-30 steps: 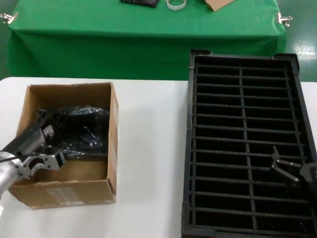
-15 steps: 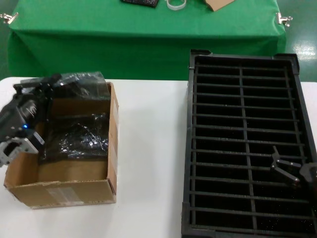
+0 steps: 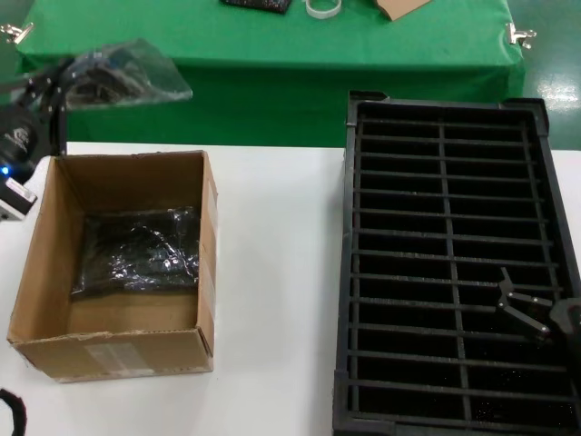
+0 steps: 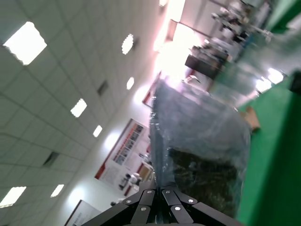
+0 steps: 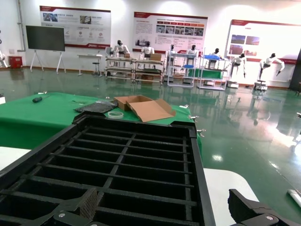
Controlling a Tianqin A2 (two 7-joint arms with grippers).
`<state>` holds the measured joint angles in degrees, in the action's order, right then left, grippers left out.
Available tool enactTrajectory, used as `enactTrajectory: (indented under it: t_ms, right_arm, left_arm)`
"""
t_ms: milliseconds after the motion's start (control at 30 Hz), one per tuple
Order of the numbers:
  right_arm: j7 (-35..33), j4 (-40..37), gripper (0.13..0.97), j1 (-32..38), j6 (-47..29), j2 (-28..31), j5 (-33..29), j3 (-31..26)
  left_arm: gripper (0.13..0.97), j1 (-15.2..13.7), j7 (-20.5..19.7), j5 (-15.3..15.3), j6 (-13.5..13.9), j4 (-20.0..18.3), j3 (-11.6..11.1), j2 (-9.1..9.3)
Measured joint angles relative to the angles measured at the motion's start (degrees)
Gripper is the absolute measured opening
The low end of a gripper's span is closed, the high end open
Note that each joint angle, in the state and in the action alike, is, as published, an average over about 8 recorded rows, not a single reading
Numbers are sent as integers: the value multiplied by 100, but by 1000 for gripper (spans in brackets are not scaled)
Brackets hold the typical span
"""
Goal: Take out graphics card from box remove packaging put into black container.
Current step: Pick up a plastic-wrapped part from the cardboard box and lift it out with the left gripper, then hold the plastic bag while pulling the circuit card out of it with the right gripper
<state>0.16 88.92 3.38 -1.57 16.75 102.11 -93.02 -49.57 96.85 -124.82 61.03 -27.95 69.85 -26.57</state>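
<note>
My left gripper (image 3: 60, 84) is high above the box's far left corner, shut on the edge of the packaging (image 3: 132, 74), a crinkly translucent bag hanging free of the box. A dark shape inside it is the graphics card (image 3: 98, 88). In the left wrist view the pinched bag (image 4: 202, 127) rises from the gripper (image 4: 157, 200), with the card (image 4: 207, 181) low in it. The cardboard box (image 3: 207, 227) stands on the white table, left. The black container (image 3: 349, 272) lies to the right. My right gripper (image 3: 543, 316) hovers open over its near right rows, holding nothing.
A dark shiny bagged bundle (image 3: 136, 254) lies in the box. Behind the white table is a green-covered table with a tape roll (image 3: 323, 7), a cardboard piece (image 3: 399, 7) and a dark flat item (image 3: 257, 4). The right wrist view shows the container's slotted rows (image 5: 127, 165).
My left gripper has risen out of the box, carrying the bagged card up and away toward the far left. The dark bundle stays in the box. The right arm has not moved.
</note>
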Motion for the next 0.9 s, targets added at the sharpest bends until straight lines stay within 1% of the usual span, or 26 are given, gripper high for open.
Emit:
enactTrajectory:
  t_ms: [100, 267, 333, 433, 533, 633, 767, 900]
  right_arm:
    - [0, 0, 966, 0, 0, 0, 0, 0]
    - [-5, -5, 966, 18, 6, 1, -6, -19]
    - [-14, -33, 966, 84, 12, 8, -23, -84]
    - [-10, -165, 966, 341, -14, 36, -81, -300]
    - [20, -446, 966, 810, -156, 62, -168, -617]
    - [57, -877, 966, 1422, -473, 42, -233, -922]
    - [-58, -1665, 966, 2258, -1141, -120, -173, -1144]
    - [-406, -2622, 966, 3028, -1923, -402, 39, -1171]
  left_arm:
    - [139, -347, 43, -65, 326, 503, -29, -33]
    - [139, -972, 242, -83, 965, 1532, -8, -90]
    - [139, -1168, 309, -66, 1216, 1881, 19, -100]
    - [139, -1358, 384, -20, 1552, 2245, 72, -93]
    - [139, -1444, 498, 35, 1845, 2453, 130, -69]
    - [139, -1462, 660, 93, 2129, 2565, 194, -41]
    - [139, -1406, 931, 127, 2479, 2598, 325, 1]
    - [139, -1317, 1276, 80, 2723, 2551, 572, 57]
